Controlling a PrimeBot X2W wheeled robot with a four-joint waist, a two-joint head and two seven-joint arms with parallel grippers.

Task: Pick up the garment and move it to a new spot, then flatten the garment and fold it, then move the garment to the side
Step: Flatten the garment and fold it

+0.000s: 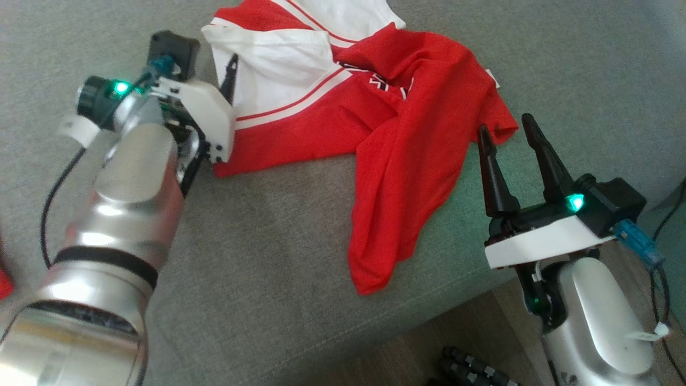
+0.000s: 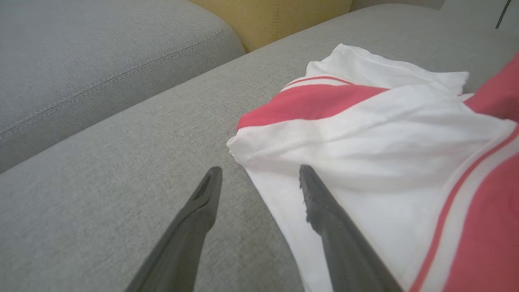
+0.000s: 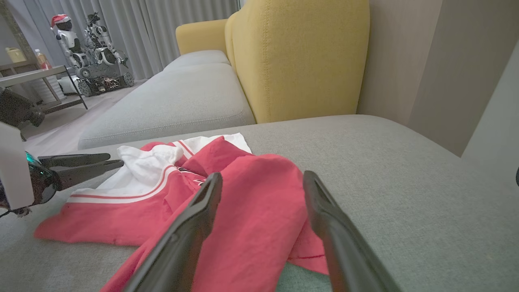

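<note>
A red and white garment (image 1: 375,107) lies crumpled on the grey sofa seat (image 1: 268,241), its white part at the far left and a red flap hanging toward the seat's front edge. My left gripper (image 1: 229,69) stands open at the garment's white left edge. In the left wrist view the left gripper (image 2: 259,169) has one finger over the white cloth (image 2: 365,134) and the other over bare cushion, with nothing held. My right gripper (image 1: 505,123) is open just beside the garment's red right corner. In the right wrist view the right gripper (image 3: 262,175) hovers above the red fabric (image 3: 259,211).
A yellow backrest (image 3: 300,61) rises behind the seat, and a second grey cushion (image 2: 101,52) lies beyond the seam. The seat's front edge runs at the lower right, above wooden floor (image 1: 418,343) with a dark ribbed object (image 1: 471,370). Cables (image 1: 670,214) hang by the right arm.
</note>
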